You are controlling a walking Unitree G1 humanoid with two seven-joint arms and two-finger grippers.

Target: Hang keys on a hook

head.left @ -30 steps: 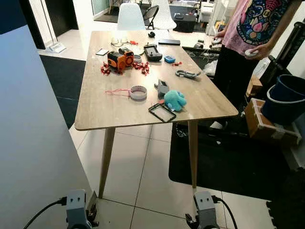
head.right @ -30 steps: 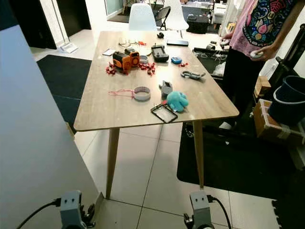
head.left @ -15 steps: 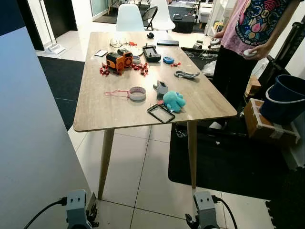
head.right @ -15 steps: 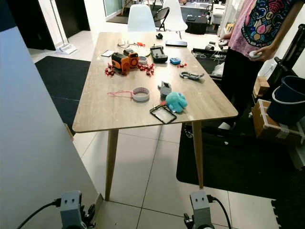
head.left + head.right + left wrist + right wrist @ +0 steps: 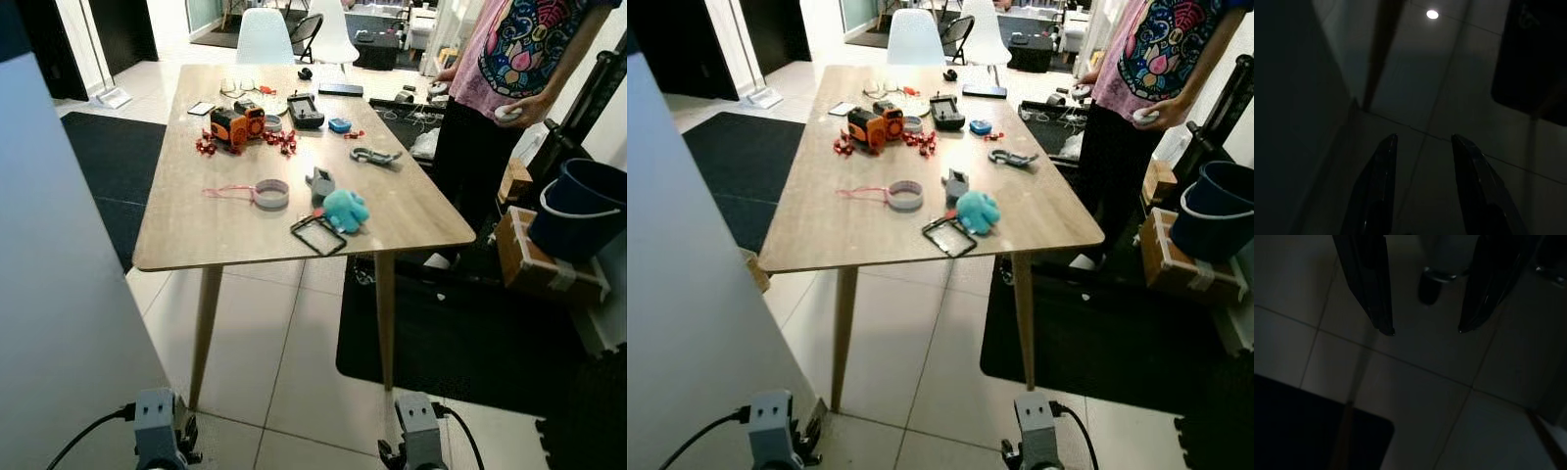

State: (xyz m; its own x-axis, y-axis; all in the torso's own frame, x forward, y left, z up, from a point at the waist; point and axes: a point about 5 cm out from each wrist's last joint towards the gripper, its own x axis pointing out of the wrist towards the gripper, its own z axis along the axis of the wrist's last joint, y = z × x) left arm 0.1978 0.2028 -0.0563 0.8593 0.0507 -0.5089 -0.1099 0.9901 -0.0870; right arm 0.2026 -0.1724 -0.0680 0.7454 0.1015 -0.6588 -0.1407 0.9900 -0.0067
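- Keys: the likeliest candidate is the grey fob (image 5: 319, 182) joined to a teal plush charm (image 5: 345, 209), lying on the wooden table (image 5: 186, 235) close to its near edge, toward the right corner; no hook can be made out.
- Left gripper (image 5: 1422, 147) hangs low over the tiled floor (image 5: 294, 382), fingers apart, holding nothing.
- Right gripper (image 5: 1425, 330) hangs the same way, spread and empty.
- Approach is the step in hand, as I judge it: walk up square to the near edge, stopping clear of the table leg (image 5: 384, 304).
- Reach with the right arm; the black frame (image 5: 318, 235) lies just beside the plush, so come down from above.
- A person (image 5: 509, 69) stands at the right edge; keep the arm clear of them.
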